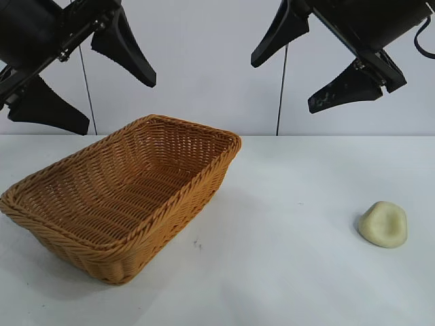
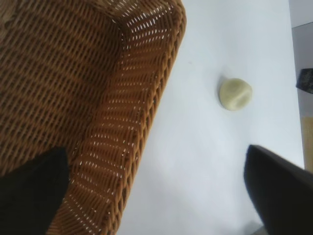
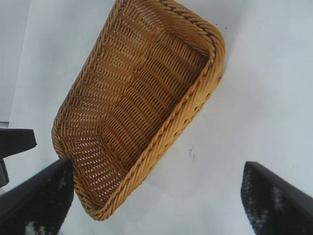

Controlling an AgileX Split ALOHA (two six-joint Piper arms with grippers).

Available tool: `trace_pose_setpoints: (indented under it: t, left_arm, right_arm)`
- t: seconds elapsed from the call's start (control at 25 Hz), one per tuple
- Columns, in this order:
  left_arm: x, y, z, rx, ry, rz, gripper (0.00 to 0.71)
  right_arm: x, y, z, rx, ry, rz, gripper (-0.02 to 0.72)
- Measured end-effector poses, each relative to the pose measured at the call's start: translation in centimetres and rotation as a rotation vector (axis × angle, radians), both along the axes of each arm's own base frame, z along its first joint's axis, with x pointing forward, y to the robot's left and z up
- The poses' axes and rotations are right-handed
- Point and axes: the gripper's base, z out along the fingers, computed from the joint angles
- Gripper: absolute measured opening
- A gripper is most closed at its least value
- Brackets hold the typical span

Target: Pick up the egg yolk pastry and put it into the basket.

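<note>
The egg yolk pastry (image 1: 383, 224), a smooth pale lump with a shallow dent, sits alone on the white bench (image 1: 292, 272), well apart from the basket (image 1: 102, 238), with bare surface between them. The woven wicker basket holds nothing, and its braided rim runs unbroken. Above, the left gripper (image 1: 85, 75) hangs over the basket with jaws spread wide. The right gripper (image 1: 299, 71) hovers high, jaws equally wide, both arms cut off at the top edge.

No legible text in any view.
No lettering, label, brand mark, number or sign can be read on any surface shown.
</note>
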Motion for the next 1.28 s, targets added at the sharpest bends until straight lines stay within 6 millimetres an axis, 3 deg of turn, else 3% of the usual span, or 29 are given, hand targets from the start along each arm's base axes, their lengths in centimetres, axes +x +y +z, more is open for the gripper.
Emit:
trace_pose_setpoints:
  t: [0.2, 0.36, 0.56, 0.72, 0.84, 1.0, 1.28]
  left_arm:
    - [0.1, 0.2, 0.1, -0.006, 0.007, 0.017, 0.695]
    - [-0.4, 1.4, 1.2, 0.011, 0.001, 0.050, 0.695]
    - [-2.4, 2.5, 3.7, 0.035, 0.010, 0.118, 0.695]
    - [-4.4, 2.8, 4.5, 0.070, 0.078, 0.180, 0.695]
    - [-6.0, 2.6, 3.8, 0.096, 0.152, 0.277, 0.695]
    - [-7.0, 2.6, 1.5, 0.122, 0.259, 0.450, 0.696]
    - [-6.6, 2.7, -0.7, -0.005, 0.347, 0.710, 0.696]
  right_arm:
    - [0.0, 0.0, 0.0, 0.000, 0.000, 0.000, 0.662]
    - [0.0, 0.0, 0.0, 0.000, 0.000, 0.000, 0.662]
    - [0.0, 0.0, 0.0, 0.000, 0.000, 0.000, 0.662]
    - [0.0, 0.0, 0.0, 0.000, 0.000, 0.000, 0.662]
    - [0.0, 0.0, 0.0, 0.000, 0.000, 0.000, 0.662]
    - [0.0, 0.0, 0.0, 0.000, 0.000, 0.000, 0.662]
    - [0.0, 0.0, 0.0, -0.001, 0.000, 0.000, 0.662]
